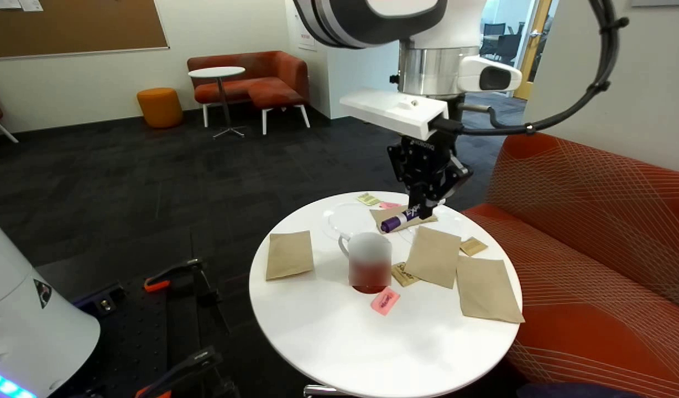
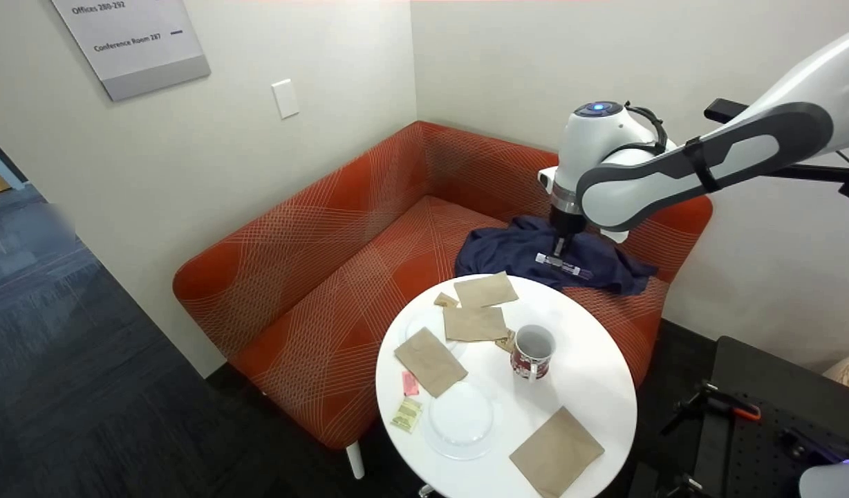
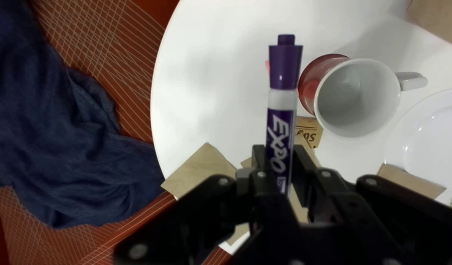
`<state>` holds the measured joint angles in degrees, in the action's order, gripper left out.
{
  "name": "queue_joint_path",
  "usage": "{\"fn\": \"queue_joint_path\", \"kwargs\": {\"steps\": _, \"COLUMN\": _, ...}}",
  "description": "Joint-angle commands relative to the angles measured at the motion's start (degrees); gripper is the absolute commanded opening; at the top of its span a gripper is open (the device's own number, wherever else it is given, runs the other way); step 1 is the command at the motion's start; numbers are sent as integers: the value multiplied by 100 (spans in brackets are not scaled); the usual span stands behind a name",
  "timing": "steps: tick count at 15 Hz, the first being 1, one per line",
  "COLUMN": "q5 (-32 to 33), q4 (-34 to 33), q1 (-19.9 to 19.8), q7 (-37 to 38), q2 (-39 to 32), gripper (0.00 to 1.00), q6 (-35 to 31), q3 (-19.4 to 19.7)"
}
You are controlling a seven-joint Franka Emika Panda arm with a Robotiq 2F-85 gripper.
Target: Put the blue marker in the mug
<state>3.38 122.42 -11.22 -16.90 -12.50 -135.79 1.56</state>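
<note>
The blue marker (image 1: pixel 395 222), purple-blue with a pale band and a capped end, is held by my gripper (image 1: pixel 422 207). In the wrist view the marker (image 3: pixel 283 73) sits between the two fingertips (image 3: pixel 280 154), its cap end pointing away from the gripper. It looks tilted, not vertical. The mug (image 1: pixel 370 262) stands upright on the white table, red below with a white rim and handle. It also shows in an exterior view (image 2: pixel 528 363) and in the wrist view (image 3: pixel 314 82), right of the marker. The marker is above the table, apart from the mug.
The round white table (image 1: pixel 323 337) bears several brown napkins (image 1: pixel 290 254), clear plates (image 2: pixel 461 415) and small packets (image 1: pixel 385 300), some close around the mug. A red sofa (image 2: pixel 341 290) with a dark blue cloth (image 2: pixel 500 252) borders the table.
</note>
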Motion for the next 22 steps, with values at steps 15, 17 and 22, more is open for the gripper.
{"fn": "queue_joint_path", "kwargs": {"steps": 15, "q5": -3677, "q4": 87, "q1": -1268, "q7": -4843, "q2": -562, "gripper": 5, "q6": -1324, "q3": -1244}}
{"fn": "queue_joint_path", "kwargs": {"steps": 17, "q5": -4203, "q4": 81, "q1": -1555, "q7": -5770, "q2": -541, "gripper": 5, "q6": -1152, "q3": -1399}}
{"fn": "queue_joint_path", "kwargs": {"steps": 22, "q5": -5240, "q4": 82, "q1": -1388, "q7": -7689, "q2": -444, "gripper": 5, "q6": -328, "q3": -860}}
